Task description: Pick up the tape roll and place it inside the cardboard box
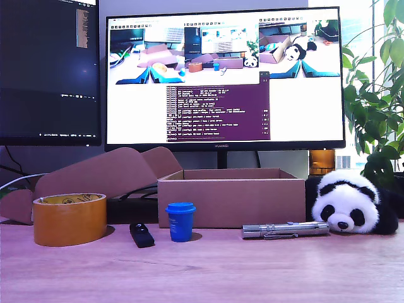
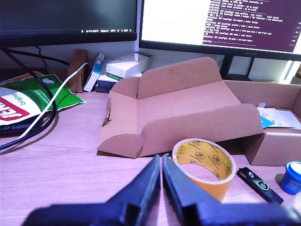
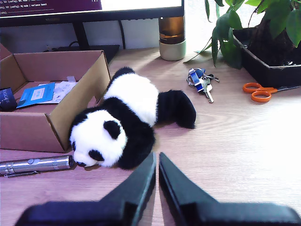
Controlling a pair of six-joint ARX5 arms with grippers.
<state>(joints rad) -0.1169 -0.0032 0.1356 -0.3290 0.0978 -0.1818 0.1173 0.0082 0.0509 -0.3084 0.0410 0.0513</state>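
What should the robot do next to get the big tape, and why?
Probably open my first end effector and ease it forward over the tape roll. Its jaws are shut, and the roll lies flat on the desk just ahead, untouched and outside the cardboard box. My second end effector faces the panda.

My first gripper (image 2: 162, 162), dark and wedge-shaped, has its fingers (image 2: 148, 181) pressed together, holding nothing. My second gripper (image 3: 156, 160) likewise has its fingers (image 3: 175, 181) together, empty.
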